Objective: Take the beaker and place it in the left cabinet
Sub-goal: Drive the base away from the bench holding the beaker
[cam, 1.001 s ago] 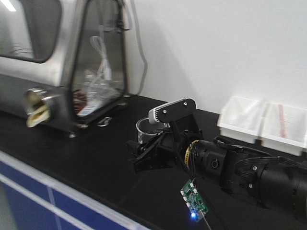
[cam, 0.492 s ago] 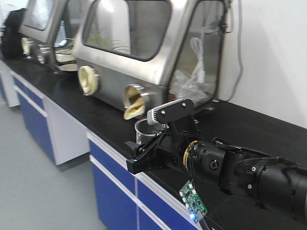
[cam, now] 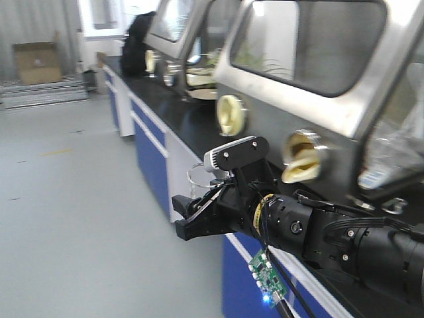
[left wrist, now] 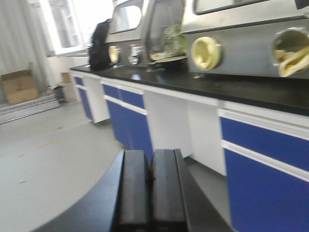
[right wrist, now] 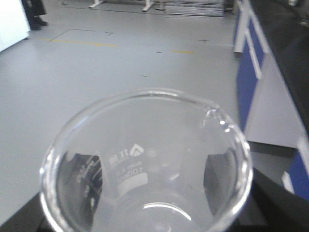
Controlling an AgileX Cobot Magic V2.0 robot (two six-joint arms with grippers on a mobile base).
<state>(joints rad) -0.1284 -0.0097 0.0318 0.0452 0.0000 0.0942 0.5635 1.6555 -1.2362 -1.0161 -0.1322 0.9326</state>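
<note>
- Your right gripper (cam: 183, 217) is clamped on the beaker (cam: 199, 177). Its dark fingers (right wrist: 83, 170) show through the glass on both sides.
- The beaker stands upright in that grip with its rim up. It is held off the black tabletop (cam: 173, 111), and the right wrist view shows the grey floor (right wrist: 120, 63) beneath it.
- From the right wrist view you look down at a slant into its mouth. The pour lip (right wrist: 215, 115) sits at the upper right, and printed markings run down the far wall.
- Your left gripper (left wrist: 150, 162) has its two black fingers pressed flat together, pointing towards the blue drawer fronts (left wrist: 130, 121).
- Steel glove boxes (cam: 318, 79) with pale round ports line the tabletop.
</note>
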